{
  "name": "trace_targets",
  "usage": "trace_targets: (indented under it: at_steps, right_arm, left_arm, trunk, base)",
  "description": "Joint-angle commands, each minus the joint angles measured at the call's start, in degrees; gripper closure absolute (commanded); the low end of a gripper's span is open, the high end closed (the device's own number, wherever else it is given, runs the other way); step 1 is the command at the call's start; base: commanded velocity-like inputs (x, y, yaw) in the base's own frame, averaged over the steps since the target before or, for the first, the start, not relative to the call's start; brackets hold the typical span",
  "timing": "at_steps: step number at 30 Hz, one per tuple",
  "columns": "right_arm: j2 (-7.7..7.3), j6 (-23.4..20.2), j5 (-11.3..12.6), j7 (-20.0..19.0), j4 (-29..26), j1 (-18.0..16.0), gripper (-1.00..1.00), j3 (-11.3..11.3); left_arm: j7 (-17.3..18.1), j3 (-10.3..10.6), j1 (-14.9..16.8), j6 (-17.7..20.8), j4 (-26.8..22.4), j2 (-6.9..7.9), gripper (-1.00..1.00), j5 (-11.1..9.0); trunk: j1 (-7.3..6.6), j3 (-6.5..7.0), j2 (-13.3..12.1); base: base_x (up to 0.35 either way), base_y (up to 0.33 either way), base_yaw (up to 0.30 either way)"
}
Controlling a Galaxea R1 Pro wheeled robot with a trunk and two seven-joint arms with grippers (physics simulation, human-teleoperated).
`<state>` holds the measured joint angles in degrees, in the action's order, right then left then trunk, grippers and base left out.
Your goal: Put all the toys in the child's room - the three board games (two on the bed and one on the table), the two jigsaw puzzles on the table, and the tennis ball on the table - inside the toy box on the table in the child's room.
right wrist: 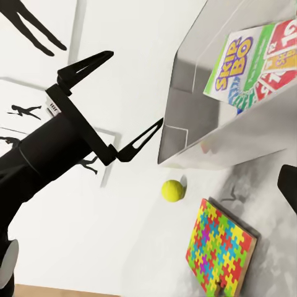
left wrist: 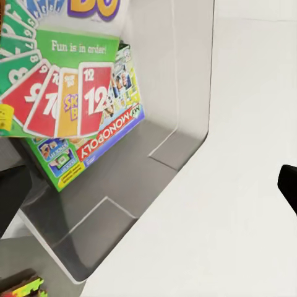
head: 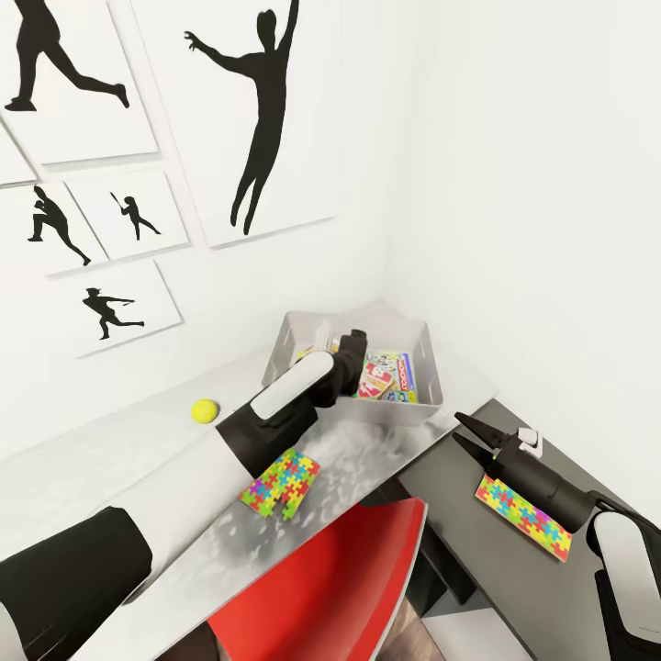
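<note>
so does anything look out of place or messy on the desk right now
Nothing is spilled or damaged. The tennis ball and two jigsaw puzzles are outside the toy box, where the board games lie overlapping, askew.

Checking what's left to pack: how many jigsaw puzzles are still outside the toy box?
2. One jigsaw puzzle lies on the pale table top in front of the toy box; the other puzzle lies on the dark lower section, under the right gripper.

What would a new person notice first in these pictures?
Probably the bright game boxes lying inside the grey toy box at the table's far corner, with the left arm reaching over it. Next, two colourful jigsaw puzzles: one on the pale top, one under the open right hand.
</note>
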<state>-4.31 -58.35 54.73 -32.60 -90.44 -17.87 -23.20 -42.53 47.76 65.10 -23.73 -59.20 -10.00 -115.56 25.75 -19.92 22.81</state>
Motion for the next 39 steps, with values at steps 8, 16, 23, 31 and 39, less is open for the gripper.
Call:
trace_targets:
  at_steps: [8,16,23,31,39]
  right_arm:
    - [0.00,-0.4,-0.3,-0.4,0.0,-0.1,-1.00,-0.3]
    - [-0.02,-0.6,-0.4,-0.4,0.0,-0.1,-1.00,-0.6]
    - [-0.07,-0.6,-0.4,-0.5,0.0,-0.1,-1.00,-0.7]
    - [-0.08,-0.6,-0.4,-0.5,0.0,-0.1,-1.00,-0.7]
    - [-0.17,-0.8,-0.4,-0.6,0.0,-0.1,-1.00,-0.8]
  left_arm:
    - [-0.2,0.4,0.0,-0.1,-0.7,0.00,-1.00,-0.3]
    - [-0.1,0.6,0.0,1.1,-8.1,0.00,-1.00,0.3]
    - [0.0,0.6,0.0,4.8,-14.8,0.00,-1.00,0.6]
    - [0.0,0.2,-0.1,11.8,-20.4,0.00,-1.00,0.7]
    - [0.1,-4.7,-0.4,31.1,-24.0,5.86,-1.00,-0.1]
  trunk:
    - [0.03,-0.10,0.1]
    - [0.03,-0.10,0.1]
    - [0.03,0.33,0.1]
    - [0.03,1.04,0.1]
    - [0.03,1.77,0.1]
  base:
    - [0.000,0.000,0.000]
    - [0.000,0.000,0.000]
    - [0.000,0.000,0.000]
    - [0.000,0.000,0.000]
    - [0.000,0.000,0.000]
